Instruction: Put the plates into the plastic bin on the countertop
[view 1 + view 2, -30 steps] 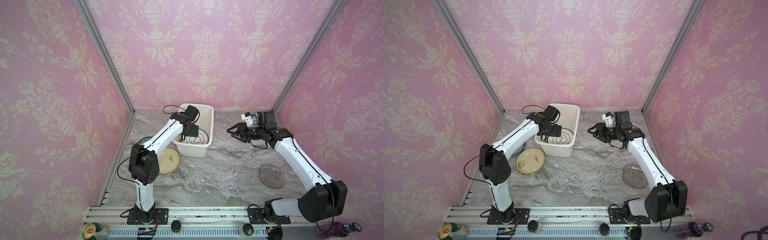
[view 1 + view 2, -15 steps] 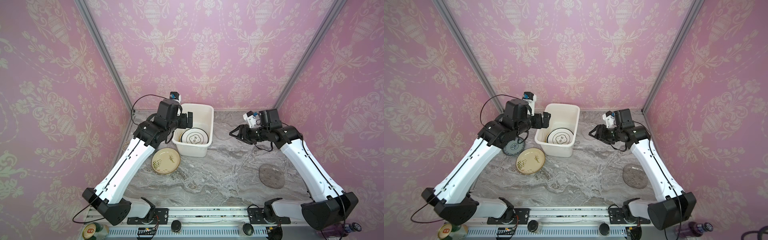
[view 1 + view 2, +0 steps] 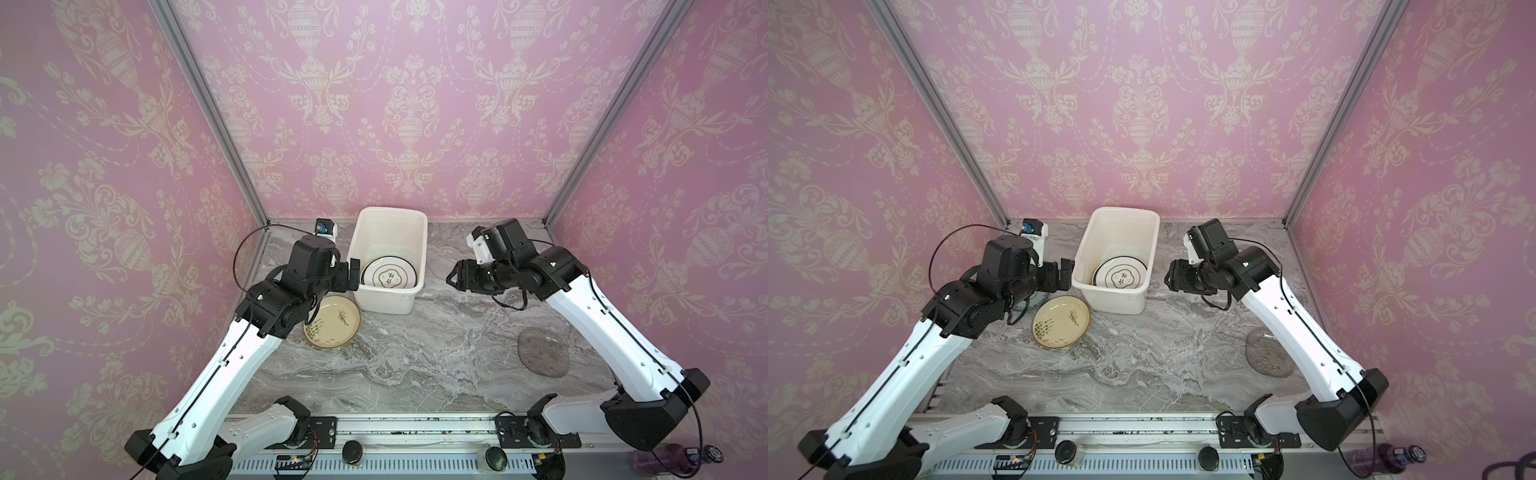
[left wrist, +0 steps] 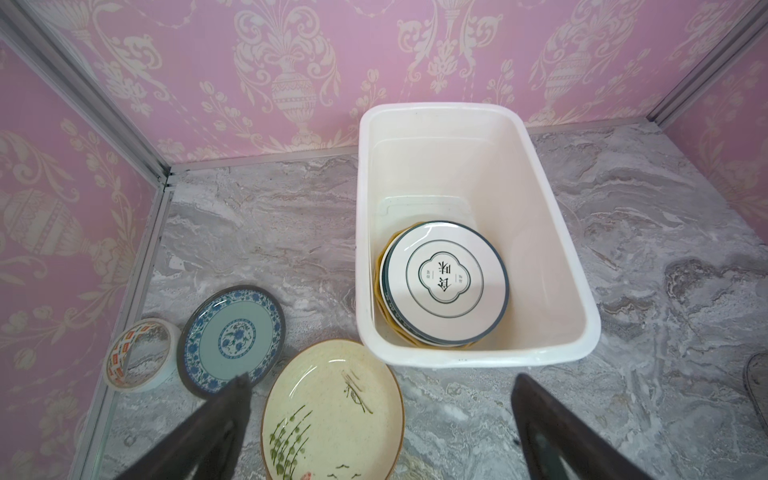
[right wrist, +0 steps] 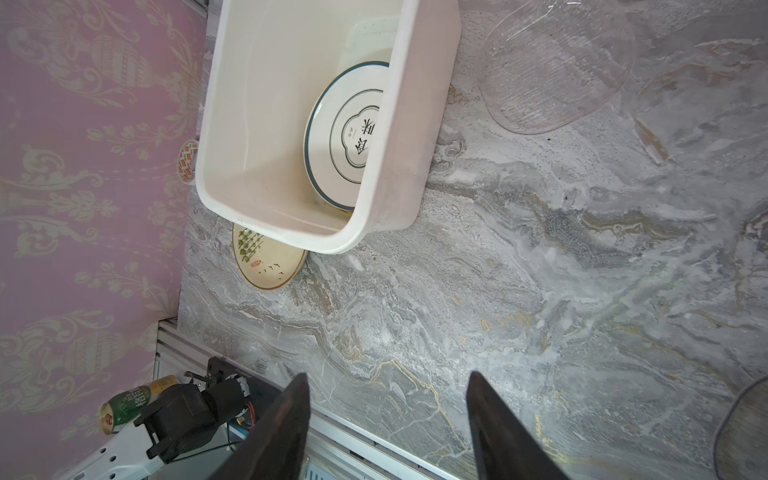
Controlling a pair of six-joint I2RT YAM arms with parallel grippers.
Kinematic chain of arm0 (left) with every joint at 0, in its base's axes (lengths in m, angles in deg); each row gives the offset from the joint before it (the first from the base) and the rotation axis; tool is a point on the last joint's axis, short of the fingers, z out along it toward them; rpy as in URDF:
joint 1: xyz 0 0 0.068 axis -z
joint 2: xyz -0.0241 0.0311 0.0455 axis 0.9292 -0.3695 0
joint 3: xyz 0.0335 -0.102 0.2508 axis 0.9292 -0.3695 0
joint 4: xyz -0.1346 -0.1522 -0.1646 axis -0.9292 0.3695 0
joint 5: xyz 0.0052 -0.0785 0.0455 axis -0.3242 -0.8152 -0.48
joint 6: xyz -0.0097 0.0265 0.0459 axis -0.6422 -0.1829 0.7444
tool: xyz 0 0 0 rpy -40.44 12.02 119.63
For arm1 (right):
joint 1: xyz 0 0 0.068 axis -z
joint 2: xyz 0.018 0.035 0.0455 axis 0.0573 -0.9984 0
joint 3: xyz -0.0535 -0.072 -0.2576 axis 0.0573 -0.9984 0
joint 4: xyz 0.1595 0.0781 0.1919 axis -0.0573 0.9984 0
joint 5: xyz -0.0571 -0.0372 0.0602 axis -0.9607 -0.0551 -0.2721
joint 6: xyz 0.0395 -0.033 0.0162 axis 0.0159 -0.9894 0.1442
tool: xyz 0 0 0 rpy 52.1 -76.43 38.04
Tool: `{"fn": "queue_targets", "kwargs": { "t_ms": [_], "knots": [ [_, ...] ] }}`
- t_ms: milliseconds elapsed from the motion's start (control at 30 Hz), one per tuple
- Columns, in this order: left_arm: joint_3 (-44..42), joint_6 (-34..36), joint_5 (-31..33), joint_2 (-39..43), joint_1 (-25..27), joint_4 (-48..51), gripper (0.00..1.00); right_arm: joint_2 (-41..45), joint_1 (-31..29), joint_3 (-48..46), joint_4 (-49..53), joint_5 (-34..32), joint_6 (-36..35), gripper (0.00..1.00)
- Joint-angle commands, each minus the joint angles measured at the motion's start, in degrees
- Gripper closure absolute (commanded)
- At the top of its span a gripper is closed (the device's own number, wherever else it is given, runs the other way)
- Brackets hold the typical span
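Writing: the white plate [image 4: 444, 282] lying on top in the plastic bin [image 4: 457, 166] has dark Chinese characters inside a lobed frame, w/ dark rings round the rim. The cream plate [image 4: 332, 415] has green stalks, brush marks & a small red seal. A can [image 5: 133, 401] beyond the front rail shows Chinese print, too small to read. The tape roll [image 4: 139, 353] has red-&-white print, illegible. Count: 1 bin, at the back of the countertop [image 3: 415, 353]. Inside is a plate stack w/ another dark-rimmed edge & a yellow edge under the top one; exact no. unclear. 4 plates are out on the stone: cream just beside the bin's front-left corner, blue-patterned plate [image 4: 232, 336] next to it, clear glass plate [image 5: 557, 66] near the bin's right side, grey glass plate [image 3: 542, 351] well apart at right. The left claw [image 4: 380, 378] is spread wide, empty, just beside the bin's left wall. The right claw [image 5: 387, 376] is partway spread, empty, above bare stone.
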Motion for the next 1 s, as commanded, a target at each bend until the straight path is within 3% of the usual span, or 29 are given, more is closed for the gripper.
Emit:
{"fn": "queue_targets", "kwargs": {
  "t_ms": [0, 600, 967],
  "knots": [
    [-2.3, -2.5, 2.0, 1.9, -0.4, 1.9, 0.01, -4.0, -2.0, 3.4, 2.1, -5.0, 1.8, 0.39],
    [-7.5, -3.4, 2.4, 3.7, -1.1, 1.4, 0.01, -28.7, -6.4, 18.0, 0.8, -7.9, 3.0, 0.45],
    [-7.2, -2.4, 2.2, 2.6, -1.9, 1.4, 0.01, -36.9, -6.1, 25.6, 3.5, -11.9, 0.8, 0.70]
  ]
}}
